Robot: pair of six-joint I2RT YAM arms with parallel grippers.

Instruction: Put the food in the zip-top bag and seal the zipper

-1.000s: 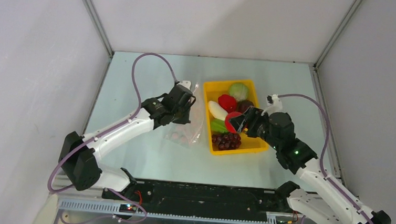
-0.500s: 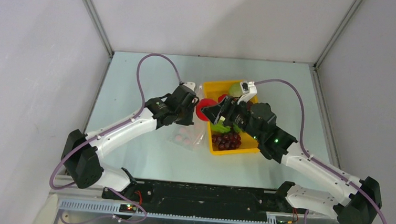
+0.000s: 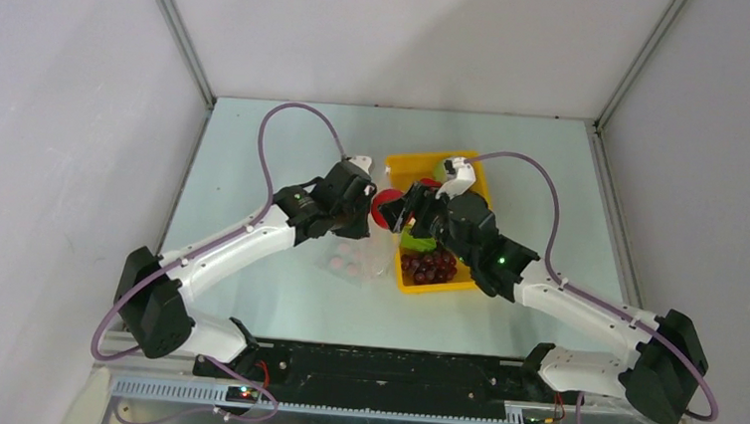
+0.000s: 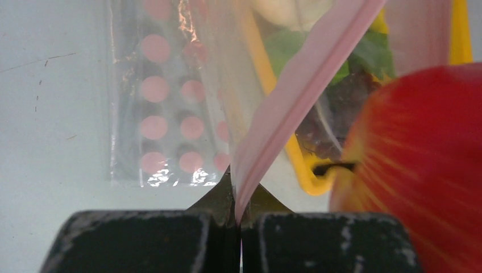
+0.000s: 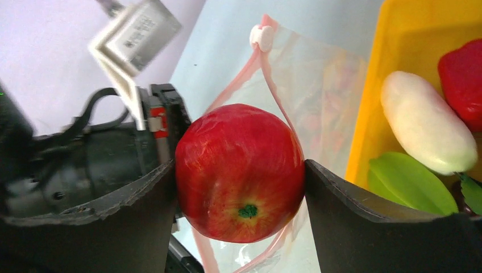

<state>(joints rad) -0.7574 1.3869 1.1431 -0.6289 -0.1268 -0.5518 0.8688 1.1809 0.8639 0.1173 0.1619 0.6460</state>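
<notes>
The clear zip-top bag (image 3: 351, 257) with pink dots (image 4: 170, 122) lies left of the tray. My left gripper (image 3: 361, 211) (image 4: 239, 190) is shut on the pink zipper (image 4: 295, 96) and holds that edge of the mouth up. My right gripper (image 3: 394, 211) (image 5: 240, 187) is shut on the red apple (image 3: 383, 208) (image 5: 239, 165) (image 4: 420, 165), which hangs just above the open mouth, beside the left fingers. The zipper's white slider (image 5: 261, 37) sits at the far end. White radish (image 5: 426, 131), red pepper (image 5: 463, 74), green piece (image 5: 409, 185), grapes (image 3: 429, 266) and cabbage (image 3: 444, 169) stay in the tray.
The yellow tray (image 3: 440, 287) (image 5: 392, 68) stands right of the bag, partly under my right arm. Grey walls close in the table on three sides. Both arms' purple cables arc over the back of the table.
My right arm has swung left from over the tray, carrying the apple to the bag's mouth. The left gripper has kept its hold on the zipper, nearly still.
</notes>
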